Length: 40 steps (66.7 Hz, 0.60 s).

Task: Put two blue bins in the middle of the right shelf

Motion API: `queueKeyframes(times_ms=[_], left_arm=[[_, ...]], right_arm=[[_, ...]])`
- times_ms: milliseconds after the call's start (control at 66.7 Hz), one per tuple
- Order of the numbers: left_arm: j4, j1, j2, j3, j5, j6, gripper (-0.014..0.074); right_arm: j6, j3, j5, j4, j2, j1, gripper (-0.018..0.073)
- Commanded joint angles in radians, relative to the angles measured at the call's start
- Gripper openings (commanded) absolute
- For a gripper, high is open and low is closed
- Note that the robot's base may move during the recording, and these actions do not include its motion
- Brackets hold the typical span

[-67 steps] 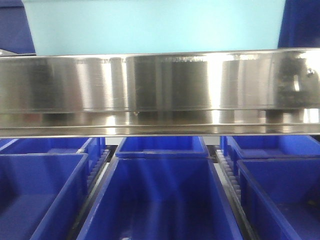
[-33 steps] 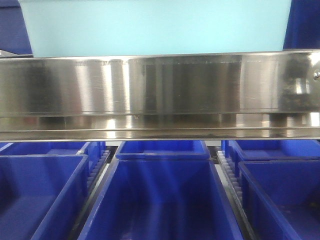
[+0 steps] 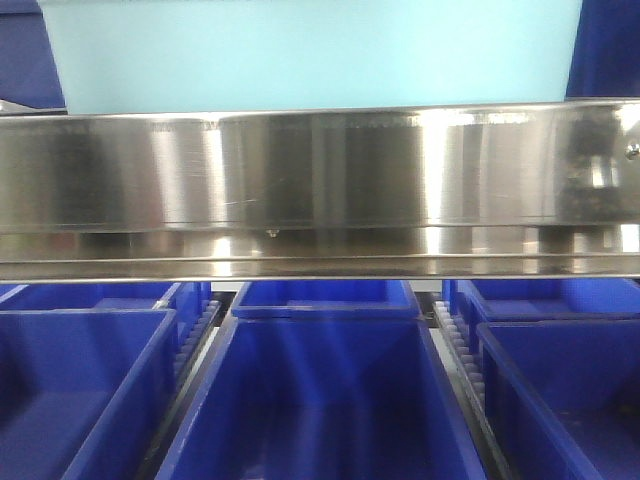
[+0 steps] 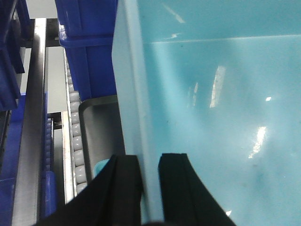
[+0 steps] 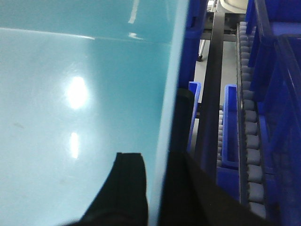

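**Front view: pale bin above the steel rail, held at both side walls**

Front view. A pale cyan bin [image 3: 310, 55] fills most of the top of the frame. Its lower part is hidden behind the upper edge of the rail [image 3: 320, 180], a broad brushed-steel band that crosses the whole width. Whether the bin's base rests on the tier cannot be told. Below the rail, dark-blue bins [image 3: 320, 400] stand in rows on a lower level, and a strip of rollers [image 3: 455, 340] shows between two of them.

Left wrist view. The left gripper [image 4: 149, 188] straddles the bin's [image 4: 216, 117] left wall. One black finger [image 4: 123, 188] lies outside and the other inside, and the jaws are closed onto the wall. A small cyan edge shows just beside the outer finger; what it belongs to cannot be told. Further left, a roller track runs alongside a dark-blue bin.

Right wrist view. The right gripper [image 5: 157, 188] grips the opposite wall of the bin [image 5: 80, 94] in the same way. One finger [image 5: 128, 188] presses the glossy inner face and the other lies outside, so the jaws are clamped on the wall. To the right are a dark upright, roller tracks and more dark-blue bins.
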Motion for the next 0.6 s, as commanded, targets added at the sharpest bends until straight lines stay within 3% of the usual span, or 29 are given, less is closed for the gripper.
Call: queueKeyframes(times_ms=[0, 585], left_arm=[[-0.03, -0.003, -0.014, -0.013, -0.046, 0.016, -0.0111], [-0.03, -0.003, -0.014, -0.013, -0.064, 0.016, -0.0111]], right_arm=[[-0.017, -0.008, -0.042, 0.012, -0.007, 0.001, -0.0152], [-0.017, -0.008, -0.05, 0.012, -0.007, 0.001, -0.0152]])
